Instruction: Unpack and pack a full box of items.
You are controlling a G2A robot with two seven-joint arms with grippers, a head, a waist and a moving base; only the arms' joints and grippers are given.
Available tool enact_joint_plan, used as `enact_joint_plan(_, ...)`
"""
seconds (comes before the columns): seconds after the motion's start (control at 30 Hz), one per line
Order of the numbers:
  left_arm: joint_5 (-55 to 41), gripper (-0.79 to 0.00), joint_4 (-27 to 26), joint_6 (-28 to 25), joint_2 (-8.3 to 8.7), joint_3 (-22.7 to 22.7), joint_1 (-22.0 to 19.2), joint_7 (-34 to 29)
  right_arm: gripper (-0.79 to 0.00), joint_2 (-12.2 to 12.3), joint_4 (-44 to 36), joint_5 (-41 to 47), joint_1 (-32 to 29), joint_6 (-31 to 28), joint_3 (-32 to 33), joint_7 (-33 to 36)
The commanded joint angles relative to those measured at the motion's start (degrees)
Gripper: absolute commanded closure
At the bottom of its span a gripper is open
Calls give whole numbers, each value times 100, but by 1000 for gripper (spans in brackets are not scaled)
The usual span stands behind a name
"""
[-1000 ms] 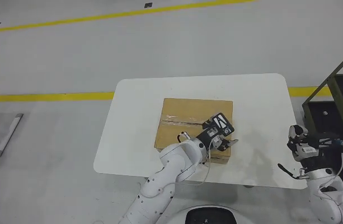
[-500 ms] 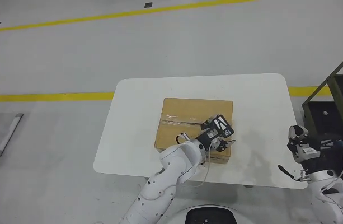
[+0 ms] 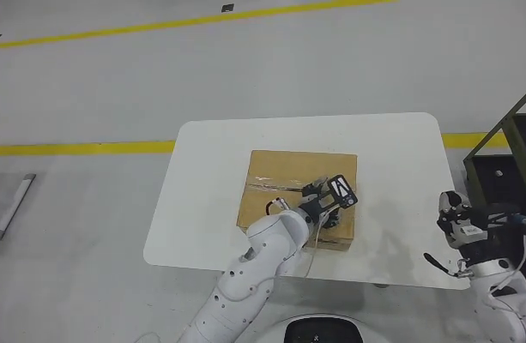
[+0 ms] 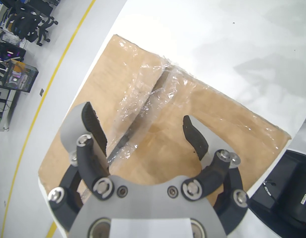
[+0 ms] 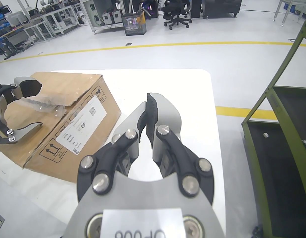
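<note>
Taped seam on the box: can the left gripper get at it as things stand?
Probably yes: the left gripper hangs open right over the seam, nothing between them, though clear tape covers it.

Flaps lay flat on the box (image 3: 284, 176), and the dark slit along the taped seam (image 4: 153, 92) gave away nothing of what was inside. From above, the left arm (image 3: 275, 240) covered part of the box's near edge. The green cart (image 5: 279, 115) ran off the frame's edge, and the label (image 5: 81, 127) print was too small to read.
</note>
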Motion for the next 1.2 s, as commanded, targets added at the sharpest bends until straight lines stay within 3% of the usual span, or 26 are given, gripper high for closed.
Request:
enact_joint_plan(0.0,22,-674,88,-7,-18,39,-75,38,0,-4,-7,22,16,13,10,5)
enact_joint_plan(0.2,59,-616,416,20,-83,137,-302,101,0,-16,25,47,84,30,29,4)
enact_joint_plan(0.33,114,-517,552,64,-114,172,-395,139,0,-23,70,68,128,35,65,0)
enact_joint_plan(0.43,157,-369,609,124,-129,170,-429,181,0,-28,96,77,156,39,79,4)
enact_joint_plan(0.47,176,-271,616,137,-133,167,-437,201,0,-29,98,77,162,38,81,9)
enact_joint_plan(0.5,183,-120,623,163,-135,154,-440,223,0,-31,103,81,168,40,83,11)
enact_joint_plan(0.53,196,-77,629,184,-137,144,-441,238,0,-34,111,87,175,45,81,10)
enact_joint_plan(0.63,237,-83,630,225,-141,121,-429,261,0,-42,140,89,201,47,60,5)
enact_joint_plan(0.7,265,-160,614,250,-142,105,-411,264,0,-46,149,83,219,43,43,15)
enact_joint_plan(0.73,280,-151,594,252,-142,101,-399,263,0,-48,153,80,227,38,37,19)
enact_joint_plan(0.77,295,-55,571,258,-142,94,-384,273,0,-49,160,77,237,34,32,21)
enact_joint_plan(0.83,318,0,522,278,-139,68,-350,290,0,-53,174,73,254,26,16,32)
enact_joint_plan(0.9,313,0,472,253,-135,44,-312,296,0,-57,182,65,269,22,-4,40)
enact_joint_plan(0.93,312,-15,454,232,-133,33,-296,291,0,-60,188,64,273,17,-16,48)
enact_joint_plan(0.97,310,-194,439,228,-132,17,-282,275,0,-62,191,60,279,15,-25,50)
enact_joint_plan(1.0,303,-610,420,230,-132,7,-266,254,0,-64,200,58,282,13,-35,56)
enact_joint_plan(1.03,305,-785,401,225,-133,2,-254,239,0,-66,204,55,287,10,-41,57)
enact_joint_plan(1.17,312,-785,350,239,-136,-33,-224,189,0,-73,214,47,300,2,-60,69)
